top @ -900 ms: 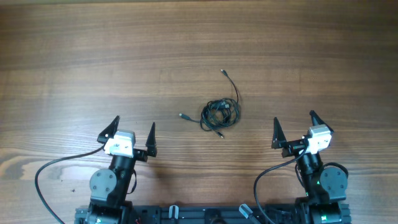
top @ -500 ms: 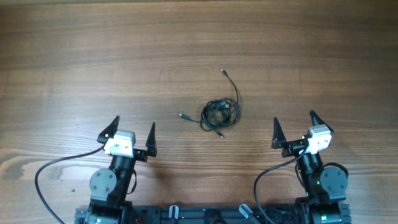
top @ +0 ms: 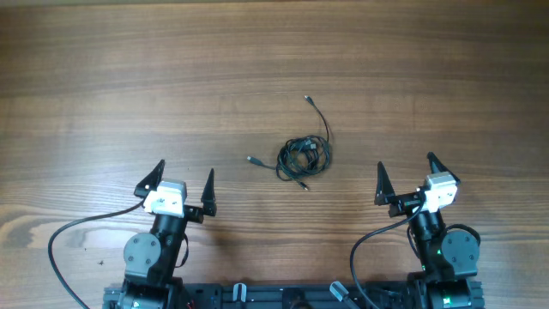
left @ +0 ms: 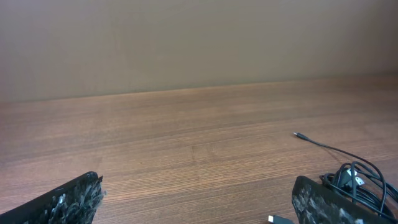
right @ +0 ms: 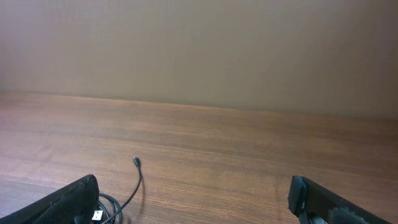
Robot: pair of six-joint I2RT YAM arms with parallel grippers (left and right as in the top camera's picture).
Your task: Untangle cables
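Cables (top: 302, 157) tangled mid wooden table (top: 129, 86) | plain beige wall (left: 186, 43) behind | left tool (top: 186, 167) apart, right tool (top: 406, 160) apart, both empty

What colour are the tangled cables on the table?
Black cables with small silvery-grey plug ends; clearest in the overhead view.

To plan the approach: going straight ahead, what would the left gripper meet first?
Probably nothing: ahead of the left gripper is only bare table; the cables lie off to its right.
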